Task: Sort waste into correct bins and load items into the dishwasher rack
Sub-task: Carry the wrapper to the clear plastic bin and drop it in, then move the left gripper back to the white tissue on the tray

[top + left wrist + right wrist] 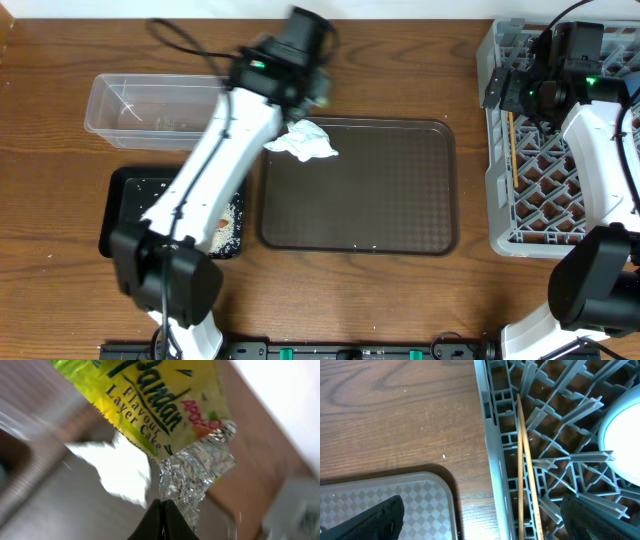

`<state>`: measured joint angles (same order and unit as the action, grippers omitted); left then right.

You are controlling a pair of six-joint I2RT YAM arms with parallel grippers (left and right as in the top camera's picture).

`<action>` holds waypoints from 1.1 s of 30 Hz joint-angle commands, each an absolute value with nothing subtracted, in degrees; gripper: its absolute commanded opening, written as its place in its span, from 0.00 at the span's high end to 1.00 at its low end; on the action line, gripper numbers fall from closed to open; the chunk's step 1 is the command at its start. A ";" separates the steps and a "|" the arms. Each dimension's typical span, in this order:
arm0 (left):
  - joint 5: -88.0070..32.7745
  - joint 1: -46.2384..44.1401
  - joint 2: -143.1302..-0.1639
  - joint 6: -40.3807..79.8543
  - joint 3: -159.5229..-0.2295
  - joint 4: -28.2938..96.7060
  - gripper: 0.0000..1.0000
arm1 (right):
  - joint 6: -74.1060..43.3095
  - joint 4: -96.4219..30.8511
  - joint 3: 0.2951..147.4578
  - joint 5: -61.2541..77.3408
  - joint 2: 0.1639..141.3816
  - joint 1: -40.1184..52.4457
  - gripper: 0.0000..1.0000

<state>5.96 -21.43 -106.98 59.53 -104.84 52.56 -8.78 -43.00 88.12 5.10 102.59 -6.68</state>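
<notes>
My left gripper (162,510) is shut on the silver torn end of the green-yellow snack wrapper (145,400), held up in the air. In the overhead view this gripper (300,95) hangs above the brown tray's far left corner. The crumpled white tissue (303,142) lies below it on that corner and also shows in the left wrist view (120,470). My right gripper (485,520) is open and empty over the left edge of the grey dishwasher rack (497,150). The wooden chopsticks (522,475) lie in the rack.
The clear tub (140,108) stands at the far left. The black tray (125,205) in front of it holds rice (228,228) and the carrot (221,222). The brown serving tray (380,200) lies mid-table. A pale round dish (622,440) sits in the rack.
</notes>
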 commanded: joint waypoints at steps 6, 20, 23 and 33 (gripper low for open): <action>10.98 -8.16 -109.03 58.54 -103.50 53.95 0.90 | -9.39 -43.09 89.19 4.71 100.88 -7.16 0.01; 7.38 -1.93 -108.88 58.46 -102.61 60.16 0.58 | -9.39 -43.09 89.19 4.71 100.88 -7.16 0.01; 0.89 -2.90 -108.40 53.82 -102.61 60.38 0.58 | -9.39 -43.07 89.19 4.71 100.88 -7.16 0.01; -5.61 -17.93 -109.23 45.91 -102.32 61.12 0.49 | -9.39 -43.09 89.19 4.71 100.88 -7.16 0.01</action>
<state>-4.32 -13.89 -108.66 47.37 -103.18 60.69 -8.78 -43.00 88.12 5.10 102.59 -6.68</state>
